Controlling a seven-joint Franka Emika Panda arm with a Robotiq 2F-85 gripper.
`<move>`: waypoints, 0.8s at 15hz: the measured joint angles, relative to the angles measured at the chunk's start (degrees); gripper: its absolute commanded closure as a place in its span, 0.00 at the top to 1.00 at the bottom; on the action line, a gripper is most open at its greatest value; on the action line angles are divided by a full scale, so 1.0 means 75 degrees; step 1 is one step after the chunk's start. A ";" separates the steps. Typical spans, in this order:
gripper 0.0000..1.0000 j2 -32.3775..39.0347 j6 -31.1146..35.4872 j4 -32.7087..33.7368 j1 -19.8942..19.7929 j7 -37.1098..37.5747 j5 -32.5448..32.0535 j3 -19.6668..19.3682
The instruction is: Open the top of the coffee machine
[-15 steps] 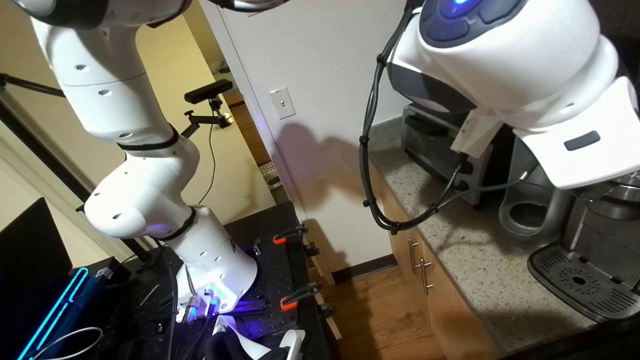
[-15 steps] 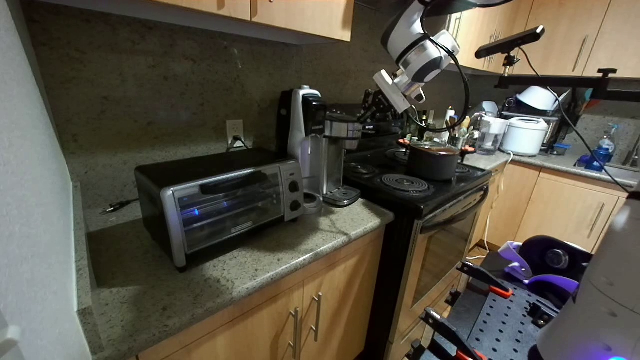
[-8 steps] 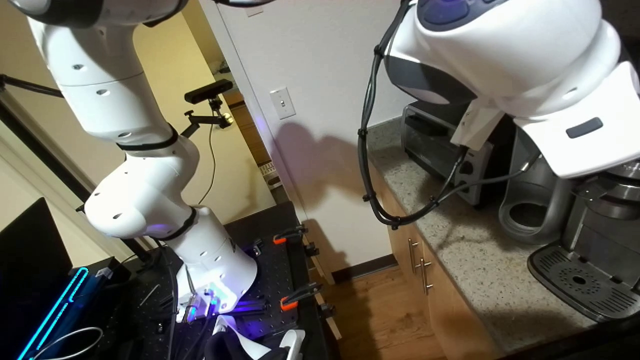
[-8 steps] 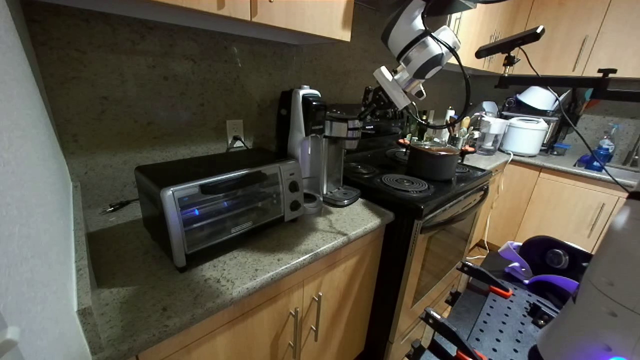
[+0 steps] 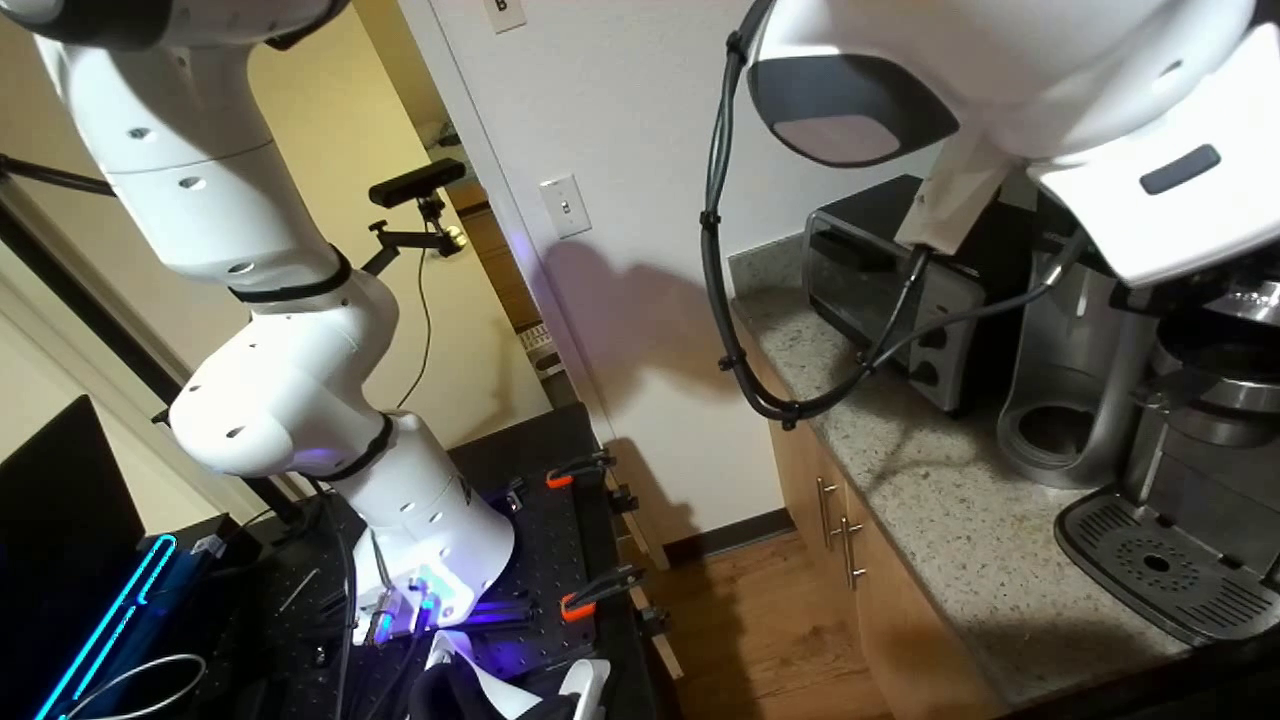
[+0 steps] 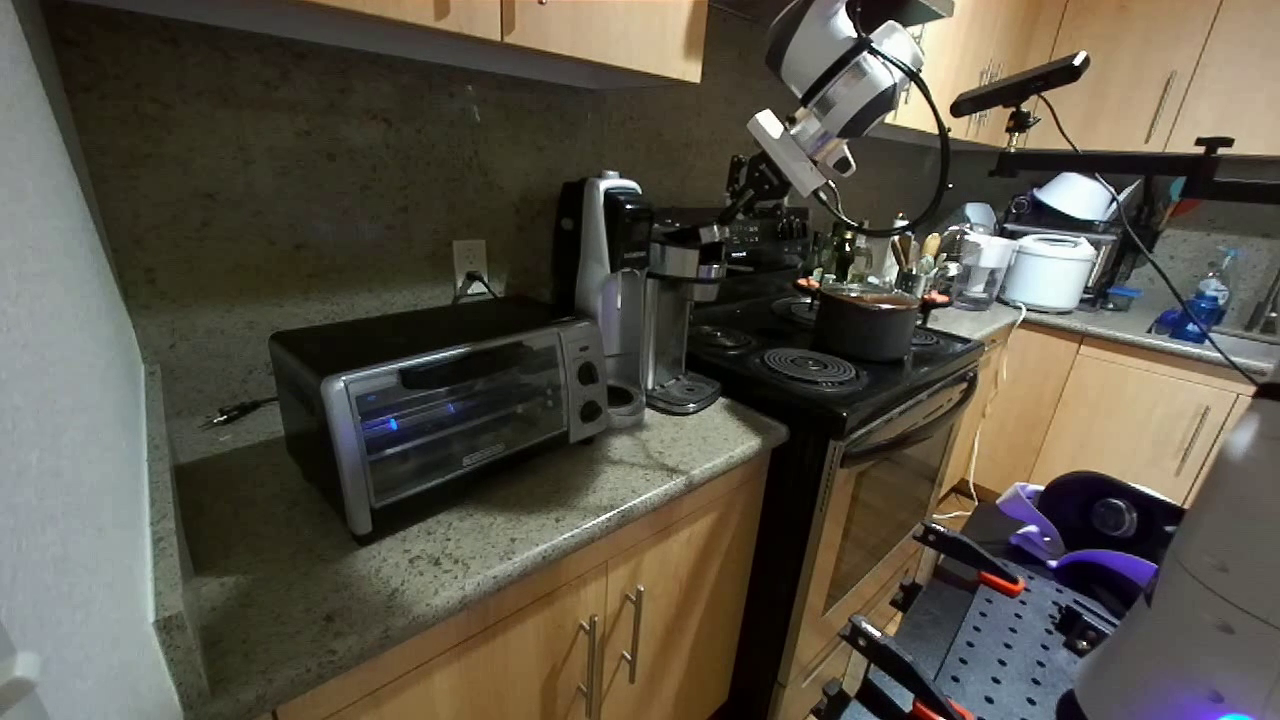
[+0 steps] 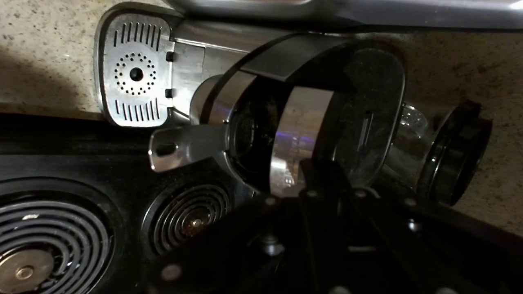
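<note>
Coffee machine of brushed steel and black (image 6: pixel 668 330) shows in both exterior views, on the grey speckled-stone table (image 6: pixel 480 570), between a tall, slim silver-and-black appliance (image 6: pixel 612 265) and a black stove with coil burners (image 6: pixel 830 408). A boxy black-and-silver toaster oven (image 6: pixel 435 410) sits farther along the table. Through my wrist view I look down on the machine: its flat, perforated metal drip tray (image 7: pixel 137 99) lies upper left, and its rounded dark lid (image 7: pixel 345 116), edged by a curved silver band (image 7: pixel 302 130), is tilted up mid-frame, with a dark opening left of the band. A slotted grey tab (image 7: pixel 184 148) juts out beside that opening. My black, jointed tool (image 7: pixel 322 168) fills the bottom of the frame, tips at the lid's lower edge. Its fingers stand nearly closed, but dark against dark, I can't tell whether they grip the lid. In both exterior views the white end of my arm (image 6: pixel 845 90) hangs at the upper right.
</note>
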 measured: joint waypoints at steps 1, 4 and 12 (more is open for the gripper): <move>0.02 -0.0048 -0.0030 -0.0005 0.0000 0.0063 -0.0100 -0.0003; 0.02 -0.0152 -0.0053 -0.0008 0.0001 0.0215 -0.0363 -0.0006; 0.02 -0.0266 -0.0082 -0.0007 0.0023 0.0390 -0.0737 -0.0006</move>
